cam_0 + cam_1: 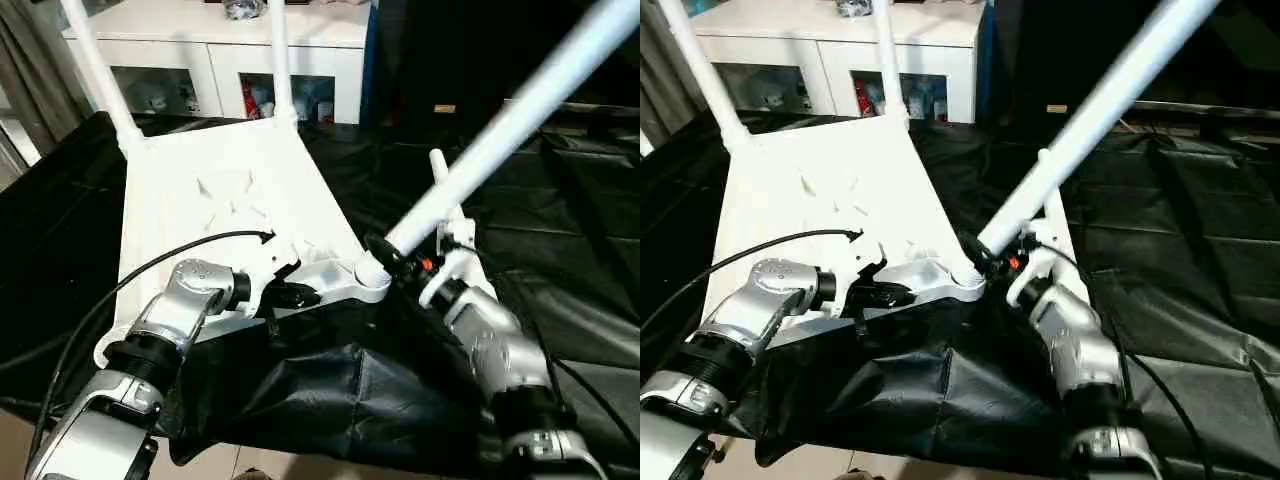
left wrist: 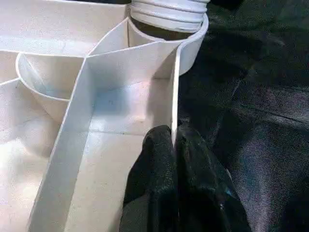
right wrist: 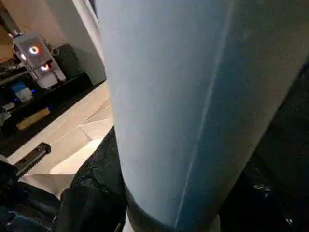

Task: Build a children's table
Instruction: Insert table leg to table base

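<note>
- Black sheeting (image 1: pixel 560 250) covers the work surface, and a white cabinet (image 1: pixel 230 50) with glass doors stands behind it.
- On the sheeting lies the children's table (image 1: pixel 220 200), upside down, its ribbed underside facing up.
- Two far legs (image 1: pixel 100 70) already stand upright in the far corner sockets.
- The left gripper (image 1: pixel 285 295) is clenched on the near rim of the tabletop, just beside the near corner socket (image 1: pixel 355 280); in the left wrist view its black fingers (image 2: pixel 159 169) pinch the thin rim wall from both sides.
- A third leg (image 1: pixel 500 130) leans steeply up and away to the right, its lower end sitting at that near corner socket.
- The right gripper (image 1: pixel 395 255) grasps this leg low down, close above the socket, with its fingers either side of the shaft; the right wrist view looks straight at the pale shaft (image 3: pixel 193 106).
</note>
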Available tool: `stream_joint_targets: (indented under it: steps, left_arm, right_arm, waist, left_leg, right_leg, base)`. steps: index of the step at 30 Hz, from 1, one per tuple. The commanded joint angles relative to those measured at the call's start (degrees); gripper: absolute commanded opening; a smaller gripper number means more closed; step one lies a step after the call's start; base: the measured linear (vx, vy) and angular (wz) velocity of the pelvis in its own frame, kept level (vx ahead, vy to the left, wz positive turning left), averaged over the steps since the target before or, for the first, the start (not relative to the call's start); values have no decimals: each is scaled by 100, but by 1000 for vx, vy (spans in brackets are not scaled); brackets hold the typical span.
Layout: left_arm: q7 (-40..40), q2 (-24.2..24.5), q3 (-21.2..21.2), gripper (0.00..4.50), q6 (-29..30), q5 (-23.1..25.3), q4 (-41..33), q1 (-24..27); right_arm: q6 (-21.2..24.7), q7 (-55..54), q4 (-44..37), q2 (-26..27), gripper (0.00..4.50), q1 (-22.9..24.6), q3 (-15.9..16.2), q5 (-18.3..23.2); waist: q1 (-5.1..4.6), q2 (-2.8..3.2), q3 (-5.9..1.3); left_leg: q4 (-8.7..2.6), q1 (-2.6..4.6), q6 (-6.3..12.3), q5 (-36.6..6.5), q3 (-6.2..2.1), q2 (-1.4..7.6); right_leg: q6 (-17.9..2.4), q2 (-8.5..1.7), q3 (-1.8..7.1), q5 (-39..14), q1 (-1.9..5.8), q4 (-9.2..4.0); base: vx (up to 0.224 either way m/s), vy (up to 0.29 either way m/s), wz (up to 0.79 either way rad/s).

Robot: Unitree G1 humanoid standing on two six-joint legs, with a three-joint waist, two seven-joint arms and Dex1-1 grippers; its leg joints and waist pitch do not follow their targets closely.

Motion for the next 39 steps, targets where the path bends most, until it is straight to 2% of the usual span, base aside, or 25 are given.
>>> stream_joint_targets:
  steps: [1,2,5,8,11,13,14,15,16,18,21,22,23,25,28,29,31,32,33,34,35,36,37,39]
  left_arm:
    - [283,87,235,0,23,44,157,-161]
    - [286,87,234,0,12,50,178,-174]
    - [282,96,227,0,2,61,193,-172]
    - [271,101,207,0,-20,79,200,-167]
    - [269,107,197,0,-30,90,194,-160]
    - [272,100,189,0,-23,93,164,-142]
    - [269,98,185,0,-16,92,143,-129]
    - [256,101,174,0,-16,94,115,-111]
    - [249,104,168,0,-19,95,105,-103]
    - [170,142,112,0,-31,114,-14,-37]
    - [48,205,45,0,6,127,-189,30]
    - [9,223,26,0,19,128,-241,50]
    - [-14,234,15,0,25,129,-270,61]
    - [-100,292,-43,0,24,159,-393,95]
    - [-288,411,-135,0,24,190,-613,138]
    - [-332,443,-148,0,50,189,-697,157]
    - [-448,529,-179,0,123,172,-913,196]
    - [-560,620,-217,0,182,168,-1118,232]
    - [-592,647,-229,0,194,169,-1171,240]
    - [-677,723,-260,0,239,168,-1328,267]
    - [-793,849,-296,0,335,157,-1594,323]
    - [-826,912,-295,0,396,147,-1738,348]
    - [-841,940,-291,0,430,140,-1804,360]
    - [-886,997,-288,0,500,120,-1934,379]
  right_arm:
    - [58,-130,184,-146,191,286,87,-380]
    - [-36,-127,54,-200,191,354,263,-528]
    - [-40,-148,-97,-256,191,372,450,-676]
    - [-6,-113,-129,-300,191,322,562,-746]
    - [129,-22,-151,-357,191,262,691,-810]
    - [256,101,-171,-442,191,224,835,-882]
    - [303,168,-173,-492,191,204,915,-927]
    - [349,244,-155,-538,191,174,989,-971]
    - [372,280,-146,-558,191,159,1024,-994]
    - [488,530,73,-680,191,-25,1225,-1123]
    - [555,782,315,-754,191,-199,1370,-1176]
    - [587,861,382,-765,191,-241,1397,-1171]
    - [618,907,416,-773,191,-264,1414,-1163]
    - [578,1119,596,-831,191,-375,1522,-1234]
    - [496,1404,900,-880,191,-576,1604,-1291]
    - [481,1456,983,-891,191,-635,1612,-1302]
    - [417,1708,1241,-932,191,-829,1658,-1336]
    - [369,1926,1363,-975,191,-927,1714,-1364]
    - [356,1988,1391,-988,191,-950,1733,-1375]
    - [302,2144,1467,-1022,191,-1008,1782,-1405]
    - [184,2356,1589,-1073,191,-1086,1846,-1448]
    - [79,2467,1677,-1096,191,-1139,1870,-1473]
    - [24,2518,1715,-1106,191,-1163,1877,-1482]
    - [-46,2681,1777,-1118,191,-1209,1876,-1462]
  waist:
    - [-7,35,-332]
    - [-4,26,-331]
    - [-10,26,-311]
    - [-18,9,-307]
    - [-15,19,-310]
    - [-21,-52,-306]
    - [-15,-23,-306]
    - [-18,-27,-303]
    - [-19,-58,-303]
    - [-14,-84,-310]
    - [-20,-72,-309]
    - [-26,-104,-316]
    - [-31,-90,-313]
    - [-44,-145,-326]
    - [-57,-122,-337]
    - [-59,-163,-339]
    - [-58,-155,-353]
    - [-62,-241,-299]
    - [-66,-230,-296]
    - [-50,-206,-312]
    - [-65,-244,-231]
    - [-62,-240,-220]
    - [-71,-257,-184]
    - [-70,-253,-182]
  left_leg:
    - [-427,120,-165,-1697,48,53]
    - [-425,116,-165,-1677,49,50]
    - [-443,117,-187,-1797,48,44]
    - [-451,120,-188,-1857,47,49]
    - [-448,119,-183,-1824,47,53]
    - [-449,115,-154,-1785,56,52]
    - [-448,117,-149,-1769,54,53]
    - [-444,113,-150,-1764,57,50]
    - [-444,111,-141,-1748,62,51]
    - [-439,103,-110,-1633,62,55]
    - [-428,96,-94,-1561,67,51]
    - [-426,88,-76,-1535,66,56]
    - [-429,96,-76,-1515,69,58]
    - [-424,93,-48,-1457,72,59]
    - [-416,100,-25,-1359,72,67]
    - [-415,99,-19,-1332,78,70]
    - [-411,108,-25,-1306,72,71]
    - [-428,93,21,-1350,80,78]
    - [-425,82,39,-1368,80,65]
    - [-419,119,44,-1376,83,87]
    - [-441,81,77,-1436,78,87]
    - [-447,112,86,-1465,87,89]
    - [-462,106,82,-1501,85,96]
    - [-469,124,57,-1492,81,95]
  right_leg:
    - [-1241,-307,116,-669,161,-489]
    - [-1227,-305,120,-626,167,-489]
    - [-1163,-310,125,-860,157,-510]
    - [-1121,-315,136,-1074,145,-533]
    - [-1129,-309,139,-965,145,-525]
    - [-1124,-302,136,-962,148,-529]
    - [-1126,-305,134,-983,143,-522]
    - [-1120,-306,137,-998,143,-526]
    - [-1114,-309,138,-1009,149,-531]
    - [-1110,-316,135,-958,154,-519]
    - [-1137,-310,134,-869,154,-510]
    - [-1159,-319,133,-810,166,-495]
    - [-1166,-308,130,-754,157,-498]
    - [-1205,-308,121,-599,174,-485]
    - [-1298,-301,109,-310,175,-454]
    - [-1307,-296,109,-215,182,-452]
    - [-1370,-294,96,-6,189,-420]
    - [-1405,-293,89,27,170,-425]
    - [-1401,-283,91,-49,182,-423]
    - [-1409,-306,99,-77,172,-425]
    - [-1413,-292,99,-126,147,-429]
    - [-1406,-285,103,-184,130,-441]
    - [-1415,-286,105,-204,115,-447]
    - [-1447,-279,102,-158,126,-439]
  base:
    - [0,0,0]
    - [0,0,0]
    - [0,0,0]
    - [0,0,0]
    - [0,0,0]
    - [0,0,0]
    - [0,0,0]
    - [0,0,0]
    - [0,0,0]
    - [0,0,0]
    - [0,0,0]
    - [0,0,0]
    - [0,0,0]
    - [0,0,0]
    - [0,0,0]
    - [0,0,0]
    - [0,0,0]
    - [0,0,0]
    - [0,0,0]
    - [0,0,0]
    - [0,0,0]
    - [0,0,0]
    - [0,0,0]
    - [0,0,0]
